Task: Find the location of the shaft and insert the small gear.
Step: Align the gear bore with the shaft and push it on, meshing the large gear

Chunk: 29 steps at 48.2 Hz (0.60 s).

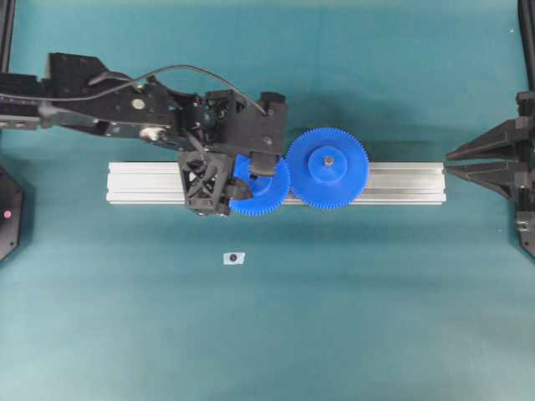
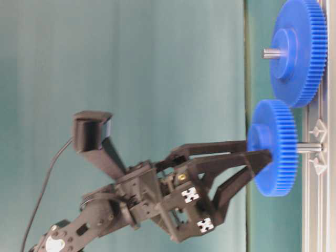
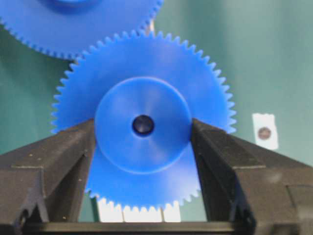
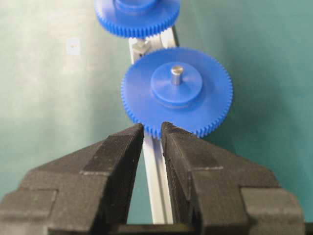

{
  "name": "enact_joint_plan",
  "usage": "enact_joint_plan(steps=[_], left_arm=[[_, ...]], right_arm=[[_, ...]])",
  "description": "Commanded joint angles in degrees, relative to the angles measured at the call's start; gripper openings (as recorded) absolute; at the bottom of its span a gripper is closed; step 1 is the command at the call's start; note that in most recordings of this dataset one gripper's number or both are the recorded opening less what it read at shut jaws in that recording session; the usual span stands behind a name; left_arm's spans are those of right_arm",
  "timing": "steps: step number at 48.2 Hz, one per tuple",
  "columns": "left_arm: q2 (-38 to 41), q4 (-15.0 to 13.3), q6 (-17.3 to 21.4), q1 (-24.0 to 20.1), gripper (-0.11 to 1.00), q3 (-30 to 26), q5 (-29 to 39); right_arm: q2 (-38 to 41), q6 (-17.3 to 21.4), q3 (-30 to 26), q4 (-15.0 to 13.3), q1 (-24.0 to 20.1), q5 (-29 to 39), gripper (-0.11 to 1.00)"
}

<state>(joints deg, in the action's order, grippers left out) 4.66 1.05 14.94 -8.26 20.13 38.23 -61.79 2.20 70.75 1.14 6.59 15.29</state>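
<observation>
A teal table [image 1: 351, 317] carries a long aluminium rail [image 1: 401, 184] lying across its middle. The left arm [image 1: 109, 104] reaches over the rail's left part, and the left gripper [image 3: 143, 142] grasps the small gear's raised hub between its two black fingers [image 3: 58, 161]. The right gripper [image 4: 152, 134] hangs back at the rail's far right end, fingertips close together with a narrow gap and nothing between them. On the rail sits the larger gear [image 1: 328, 167] on its own pin. The small gear [image 1: 261, 188] is just beside it, their teeth not yet meeting, held slightly off the rail with the shaft [image 2: 310, 148] showing between gear and rail. A tiny white square [image 1: 234, 258] lies apart on the table.
</observation>
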Motion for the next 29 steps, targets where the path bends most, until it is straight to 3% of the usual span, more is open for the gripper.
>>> enact_joint_plan(steps=[1,29], left_arm=[[-1.0,0.2,0.0,-0.4,0.66,-1.1,0.0],[-0.9,0.2,-0.4,-0.4,0.66,-2.2,0.6]], right_arm=[[0.3,0.4,-0.6,0.1,0.2,-0.5,0.33],[0.3,0.4,-0.4,0.1,0.2,-0.7,0.33]])
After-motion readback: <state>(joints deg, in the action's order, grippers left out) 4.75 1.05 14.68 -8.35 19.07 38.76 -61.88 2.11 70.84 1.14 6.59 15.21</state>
